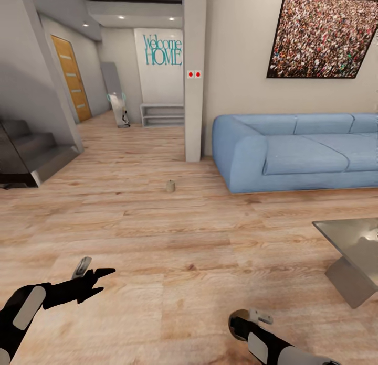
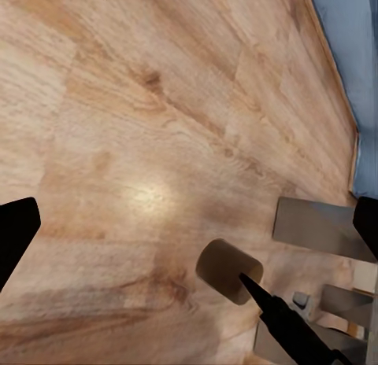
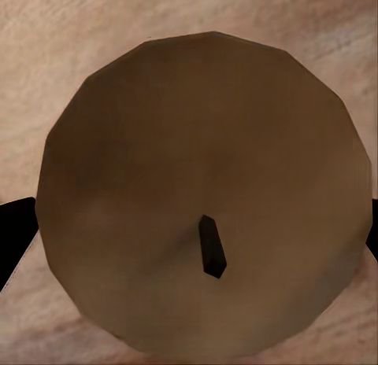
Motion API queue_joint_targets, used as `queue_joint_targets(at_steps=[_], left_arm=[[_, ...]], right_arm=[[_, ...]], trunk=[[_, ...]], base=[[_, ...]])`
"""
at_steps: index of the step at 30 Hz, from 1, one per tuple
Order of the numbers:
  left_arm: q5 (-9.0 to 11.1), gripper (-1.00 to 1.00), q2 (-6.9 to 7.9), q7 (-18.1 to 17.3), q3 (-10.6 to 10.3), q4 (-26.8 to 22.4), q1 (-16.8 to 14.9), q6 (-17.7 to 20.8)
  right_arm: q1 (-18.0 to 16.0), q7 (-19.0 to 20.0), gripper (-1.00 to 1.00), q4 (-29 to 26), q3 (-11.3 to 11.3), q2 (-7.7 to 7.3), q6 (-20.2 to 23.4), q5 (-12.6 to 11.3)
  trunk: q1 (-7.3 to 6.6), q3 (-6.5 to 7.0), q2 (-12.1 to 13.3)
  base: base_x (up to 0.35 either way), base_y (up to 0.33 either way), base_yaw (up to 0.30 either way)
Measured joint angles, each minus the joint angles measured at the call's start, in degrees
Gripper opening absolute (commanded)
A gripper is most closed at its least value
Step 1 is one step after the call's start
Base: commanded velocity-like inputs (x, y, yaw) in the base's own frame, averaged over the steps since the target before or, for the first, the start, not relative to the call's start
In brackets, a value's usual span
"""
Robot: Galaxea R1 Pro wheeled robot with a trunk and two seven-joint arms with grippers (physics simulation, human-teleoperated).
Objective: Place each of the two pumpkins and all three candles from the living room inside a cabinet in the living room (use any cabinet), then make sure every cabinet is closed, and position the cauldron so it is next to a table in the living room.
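Right gripper (image 1: pixel 242 319) is clamped on a tan candle (image 3: pixel 206 192); left gripper (image 1: pixel 92 278), fingers apart, holds nothing. Another candle (image 1: pixel 170 186) stands upright ahead, left of the blue sofa (image 1: pixel 294 150).

Domestic interior: a living room opening onto an entry hall. Pale wood-plank floor (image 1: pixel 157 234) runs throughout. Blue upholstered sofa (image 1: pixel 299 150) against the wall, large framed picture (image 1: pixel 320 34) of a crowd hung above it. Corner of a glass-topped coffee table (image 1: pixel 349 234) near the sofa. Dark staircase (image 1: pixel 29 152) at the side. Down the hall: wooden door (image 1: pixel 72 76), low grey shelf unit (image 1: pixel 161 114), teal "Welcome HOME" lettering (image 1: pixel 163 49) on the white end wall. Recessed ceiling lights. A structural pillar (image 1: pixel 193 92) carries two small red switches.
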Motion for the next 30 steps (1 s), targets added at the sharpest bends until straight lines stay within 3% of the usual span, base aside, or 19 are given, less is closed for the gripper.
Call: queue_joint_targets(at_steps=[6,10,11,14,17,22,30], left_arm=[[-0.1,1.00,0.06,0.0,0.1,0.0,0.0,0.0],[-0.2,1.00,0.07,0.0,0.1,0.0,0.0,0.0],[-0.2,1.00,0.07,0.1,0.1,0.0,0.0,0.0],[-0.3,1.00,0.04,0.1,0.1,0.0,0.0,0.0],[-0.4,1.00,0.07,0.1,0.1,0.0,0.0,0.0],[-0.5,1.00,0.11,0.2,0.1,0.0,0.0,0.0],[-0.6,1.00,0.08,0.2,0.1,0.0,0.0,0.0]], right_arm=[[-0.1,-0.1,-1.00,-0.7,0.1,0.02,1.0,0.4],[-0.1,-1.3,-1.00,-8.7,-0.1,-0.02,6.9,-0.1],[-0.1,-2.7,-1.00,-12.2,-0.2,-0.12,9.5,-0.2],[-0.1,-12.9,-1.00,-28.2,-1.4,-0.38,18.8,-0.1],[-0.4,-19.7,-1.00,-35.1,-3.4,-0.45,23.8,-0.1],[-0.8,-21.9,-1.00,-38.6,-5.9,-0.73,31.1,0.1],[-1.0,-21.9,-1.00,-39.0,-6.4,-1.35,32.3,-0.1]], trunk=[[-0.16,1.33,0.1],[-0.62,2.14,0.9],[-0.84,2.32,1.3],[-1.51,2.87,2.5],[-2.16,3.41,3.7],[-3.26,4.30,5.7],[-5.02,5.73,8.9]], base=[[0.000,0.000,0.000],[0.000,0.000,0.000],[0.000,0.000,0.000],[0.000,0.000,0.000],[0.000,0.000,0.000],[0.000,0.000,0.000],[0.000,0.000,0.000]])
